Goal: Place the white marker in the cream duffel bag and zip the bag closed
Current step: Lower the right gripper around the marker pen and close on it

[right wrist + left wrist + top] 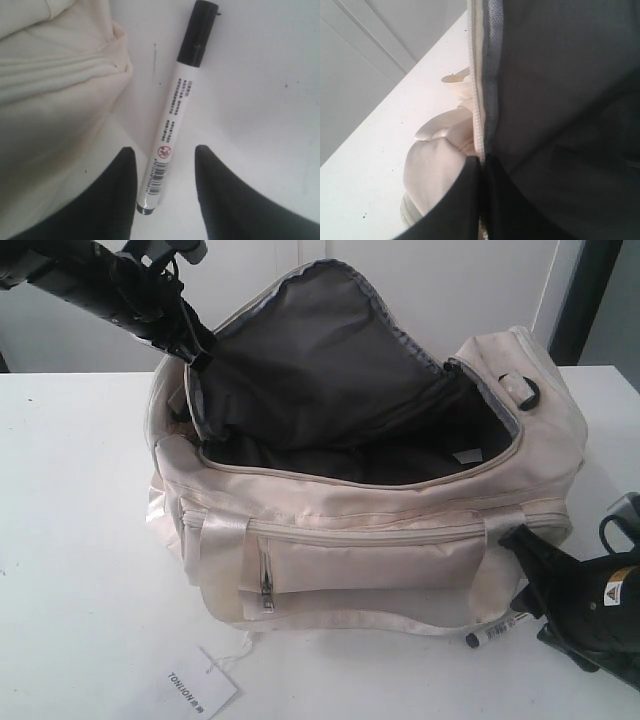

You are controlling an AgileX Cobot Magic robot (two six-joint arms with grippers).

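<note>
Right end effector [164,149] low over the counter [80,540], jaws open and holding nothing. Its two dark fingers [120,195] stand either side of the marker [170,115], with a bare gap on each side.

Marker: flat on the counter just beside the right front corner of the bag [380,540], outside it. In the exterior view it is largely hidden beneath the right end effector. Its long axis runs lengthwise between the fingers, plain end toward the wrist and black cap pointing away. The jaws therefore face each other across the barrel. Closing them should meet the lower barrel near the barcode, though the pictures do not settle whether the fingertips are low enough yet.

Left end effector [197,358]: closed on the zipper edge of the flap [330,350] at the bag's far left, holding it raised so that the dark lining and the mouth are exposed. The zipper is unfastened.

Arm choice: the right arm is directly over the marker, while the left is well apart from it and occupied. The pick probably falls to the right arm, followed by a lift and a carry up and leftward over the bag's front wall into the mouth.
</note>
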